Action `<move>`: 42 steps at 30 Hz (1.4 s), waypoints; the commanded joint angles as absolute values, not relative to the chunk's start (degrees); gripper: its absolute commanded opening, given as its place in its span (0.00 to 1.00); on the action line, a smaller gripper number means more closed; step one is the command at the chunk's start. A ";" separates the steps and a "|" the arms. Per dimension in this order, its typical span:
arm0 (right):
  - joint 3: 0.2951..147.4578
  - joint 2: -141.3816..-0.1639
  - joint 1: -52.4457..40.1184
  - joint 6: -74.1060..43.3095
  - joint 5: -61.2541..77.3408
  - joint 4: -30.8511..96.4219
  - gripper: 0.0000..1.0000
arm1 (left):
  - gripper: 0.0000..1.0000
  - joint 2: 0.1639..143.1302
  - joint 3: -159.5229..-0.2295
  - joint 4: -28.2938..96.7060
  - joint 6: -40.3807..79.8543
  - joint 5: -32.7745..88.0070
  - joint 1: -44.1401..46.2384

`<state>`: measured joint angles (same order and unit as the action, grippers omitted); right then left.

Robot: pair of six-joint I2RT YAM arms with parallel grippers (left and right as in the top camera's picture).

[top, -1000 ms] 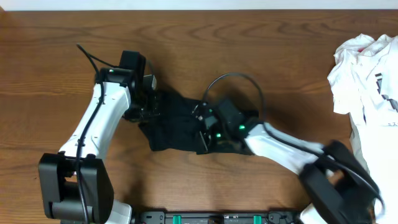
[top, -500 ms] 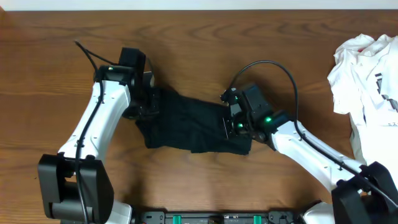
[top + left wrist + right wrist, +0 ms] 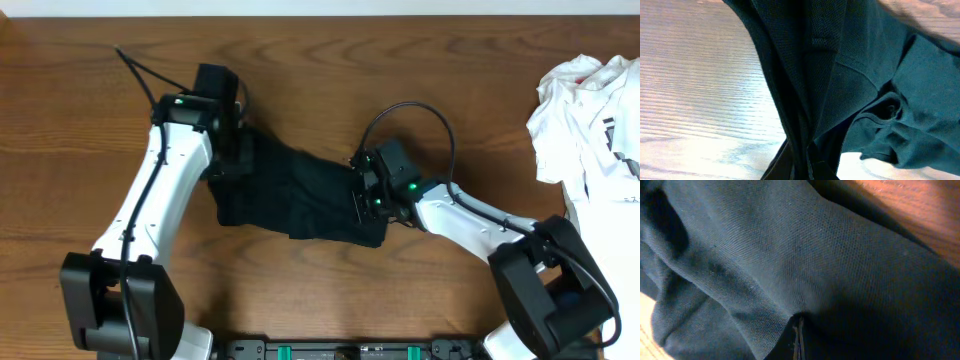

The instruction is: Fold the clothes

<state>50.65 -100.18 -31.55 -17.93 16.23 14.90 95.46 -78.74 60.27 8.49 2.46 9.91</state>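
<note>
While the black shirt [image 3: 300, 195] stretches over the wooden table [image 3: 420, 80], the left gripper [image 3: 232, 165] is clamped tight on one end. The right gripper [image 3: 362, 203] presses on the other end.

Soft, even light from above in the overhead view, just thin shadows on the wood table [image 3: 60, 100] and slightly blown-out whites on the white garment [image 3: 585, 110] at the right edge, all decently sharp. Heavy pale glare washing out the wood grain in the left wrist view, black shirt [image 3: 865, 75] knit crisp mid-frame but dark and mushy near the bottom. Dimmer and warmer on the right wrist cam, weave sharp in the middle, murky shadow lower right, wood blurred in the top corner.
</note>
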 commanded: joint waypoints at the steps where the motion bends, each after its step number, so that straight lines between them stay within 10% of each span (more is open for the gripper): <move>1: 50.54 -100.73 -30.98 -17.10 16.97 14.31 0.01 | 0.06 94.67 -80.29 60.62 7.81 -5.19 12.27; 42: 50.57 -100.71 -30.70 -17.72 18.17 13.43 0.01 | 0.06 94.67 -82.76 56.31 18.35 -1.89 37.89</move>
<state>50.65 -100.38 -31.44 -17.76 17.12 13.93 95.46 -81.08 56.71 17.45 -4.43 37.17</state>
